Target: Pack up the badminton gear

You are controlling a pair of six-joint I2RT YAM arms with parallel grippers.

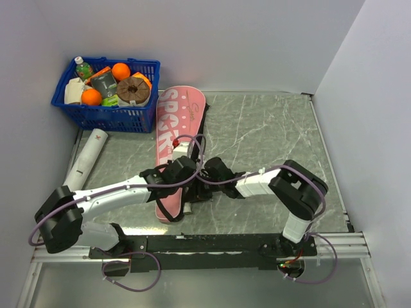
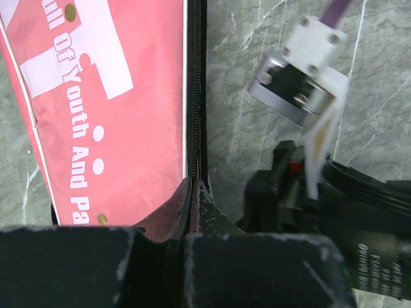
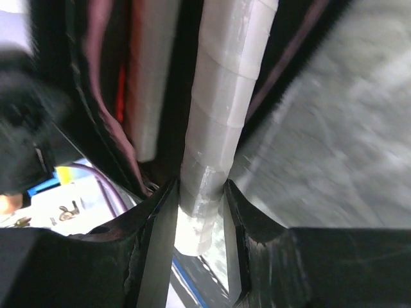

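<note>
Pink racket bag (image 1: 183, 109) ahead of left gripper (image 2: 192, 192), which pinches its zipper edge. Only right wrist view shows right gripper (image 3: 200, 208) clamping racket handle (image 3: 225, 96), hidden by arms (image 1: 115, 192) overhead; white tube (image 1: 87, 157) leftward.

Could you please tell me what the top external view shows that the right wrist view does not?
Only the top view shows the blue plastic basket, the white tube and the white SPORT lettering on the long pink racket bag. Only the right wrist view clearly shows a whitish tape-wrapped racket handle gripped by the right gripper, with a second handle beside it. Both show that gripper at the bag.
</note>
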